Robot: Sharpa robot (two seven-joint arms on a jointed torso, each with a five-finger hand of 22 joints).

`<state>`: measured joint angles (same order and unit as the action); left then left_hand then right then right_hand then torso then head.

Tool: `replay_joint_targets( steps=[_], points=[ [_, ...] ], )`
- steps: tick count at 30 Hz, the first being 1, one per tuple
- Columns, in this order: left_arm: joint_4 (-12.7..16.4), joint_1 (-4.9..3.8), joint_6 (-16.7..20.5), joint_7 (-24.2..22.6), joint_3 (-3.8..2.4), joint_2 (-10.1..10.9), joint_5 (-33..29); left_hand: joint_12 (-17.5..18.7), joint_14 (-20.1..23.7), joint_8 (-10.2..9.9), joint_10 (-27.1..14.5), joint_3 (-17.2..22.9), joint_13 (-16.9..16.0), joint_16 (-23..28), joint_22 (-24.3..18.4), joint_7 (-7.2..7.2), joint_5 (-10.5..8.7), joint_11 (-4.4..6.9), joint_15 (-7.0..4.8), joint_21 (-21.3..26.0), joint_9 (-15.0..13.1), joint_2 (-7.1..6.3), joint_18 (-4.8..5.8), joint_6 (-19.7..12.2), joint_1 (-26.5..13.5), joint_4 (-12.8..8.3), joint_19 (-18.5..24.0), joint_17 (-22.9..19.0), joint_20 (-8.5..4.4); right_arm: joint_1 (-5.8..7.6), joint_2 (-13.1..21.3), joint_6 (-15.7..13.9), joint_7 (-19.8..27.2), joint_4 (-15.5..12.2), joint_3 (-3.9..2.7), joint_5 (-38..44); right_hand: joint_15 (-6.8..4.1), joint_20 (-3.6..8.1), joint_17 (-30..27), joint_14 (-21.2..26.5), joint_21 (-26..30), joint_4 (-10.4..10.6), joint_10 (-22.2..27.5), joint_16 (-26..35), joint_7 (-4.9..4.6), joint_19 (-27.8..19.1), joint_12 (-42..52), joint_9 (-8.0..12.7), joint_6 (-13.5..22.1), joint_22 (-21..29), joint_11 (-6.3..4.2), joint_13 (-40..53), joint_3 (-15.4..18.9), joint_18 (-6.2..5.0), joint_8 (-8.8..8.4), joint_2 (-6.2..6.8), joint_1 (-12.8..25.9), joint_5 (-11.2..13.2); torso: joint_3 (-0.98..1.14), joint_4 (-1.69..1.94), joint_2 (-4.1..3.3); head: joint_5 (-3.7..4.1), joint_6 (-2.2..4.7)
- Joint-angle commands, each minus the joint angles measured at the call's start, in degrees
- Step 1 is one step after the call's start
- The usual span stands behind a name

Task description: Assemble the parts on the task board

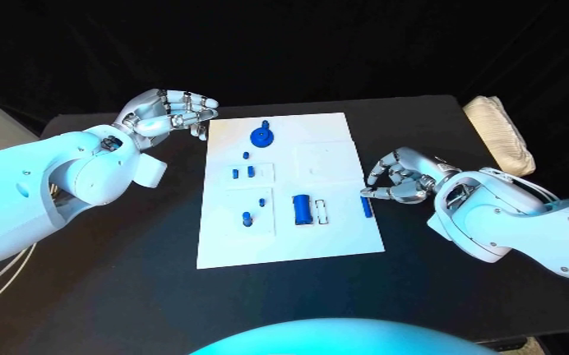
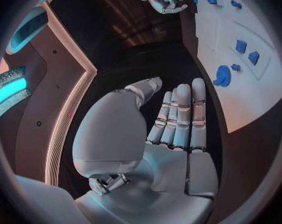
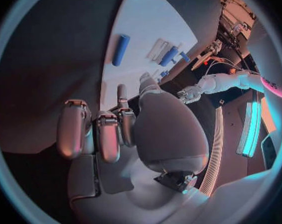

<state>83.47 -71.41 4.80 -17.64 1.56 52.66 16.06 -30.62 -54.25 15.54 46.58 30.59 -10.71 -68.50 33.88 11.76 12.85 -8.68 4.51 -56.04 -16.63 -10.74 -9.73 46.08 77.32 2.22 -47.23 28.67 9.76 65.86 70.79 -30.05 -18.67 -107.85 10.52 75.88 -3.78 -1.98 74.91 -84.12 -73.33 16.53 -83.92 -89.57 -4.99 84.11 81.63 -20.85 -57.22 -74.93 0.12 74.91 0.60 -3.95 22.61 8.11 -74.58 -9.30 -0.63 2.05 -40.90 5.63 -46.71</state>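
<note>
- White task board (image 1: 338,244) lies in the middle of the black table (image 1: 118,289) in the head view. Blue parts rest on it: a round disc part (image 1: 260,136) near the far edge, small pegs (image 1: 243,172) in a recess below it, a large cylinder (image 1: 303,209) nearer the front, and a slim rod (image 1: 367,207) at the board's right edge.
- Head view, left robot hand (image 1: 172,114): positioned beside the board's far left corner, off the board, fingers loosely curled, holding nothing.
- Head view, right robot hand (image 1: 401,178): positioned just beside the board's right edge, fingers curled inward next to the slim rod; contact with the rod cannot be determined.
- Left wrist view: left robot hand (image 2: 172,129) shows fingers extended side by side, palm empty. The disc part (image 2: 222,76) lies on the board (image 2: 259,104) beyond the fingertips.
- Right wrist view: right robot hand (image 3: 110,134) shows fingers bent at the tips, nothing visible in the grasp. The slim rod (image 3: 121,50) lies on the board (image 3: 153,20) ahead, apart from the fingers.
</note>
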Motion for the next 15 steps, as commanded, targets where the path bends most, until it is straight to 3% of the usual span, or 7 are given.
replay_joint_targets(
  steps=[1,15],
  points=[
    [0.19,0.01,-0.80,-0.66,-0.03,-0.02,-0.68,-0.33,0.08,0.38,-0.40,0.04,-0.06,-0.28,-0.08,0.20,0.15,-0.02,0.17,0.39,0.07,0.04,-0.81,-0.25,-0.52,0.40,-0.13,-0.08,0.42,-0.39,0.42,1.22,-1.51,-0.17,0.08,5.27,0.36,-0.44,13.55,-5.52,0.22,0.10,-2.44,0.33,0.03,0.77,-0.39,0.03,0.15,-3.28,0.34,10.46,0.00,0.31,-0.35,0.98,0.08,0.29,0.13,-0.06,0.05,0.19,-0.01],
    [0.13,0.15,-1.04,-0.40,-0.01,0.10,-0.70,-0.33,0.08,0.38,-0.40,0.04,-0.06,-0.28,-0.08,0.20,0.15,-0.02,0.17,0.39,0.07,0.04,-0.81,-0.25,-0.52,0.40,-0.13,-0.08,0.42,-2.64,-0.64,2.45,-6.46,0.32,0.42,9.25,0.09,-0.46,12.57,-5.28,1.70,0.26,-1.70,0.86,0.65,0.37,-2.11,-0.48,-2.04,-2.40,-0.09,9.59,0.64,-0.01,0.63,1.53,1.52,0.48,0.08,0.14,-0.07,0.21,0.04]
  ],
)
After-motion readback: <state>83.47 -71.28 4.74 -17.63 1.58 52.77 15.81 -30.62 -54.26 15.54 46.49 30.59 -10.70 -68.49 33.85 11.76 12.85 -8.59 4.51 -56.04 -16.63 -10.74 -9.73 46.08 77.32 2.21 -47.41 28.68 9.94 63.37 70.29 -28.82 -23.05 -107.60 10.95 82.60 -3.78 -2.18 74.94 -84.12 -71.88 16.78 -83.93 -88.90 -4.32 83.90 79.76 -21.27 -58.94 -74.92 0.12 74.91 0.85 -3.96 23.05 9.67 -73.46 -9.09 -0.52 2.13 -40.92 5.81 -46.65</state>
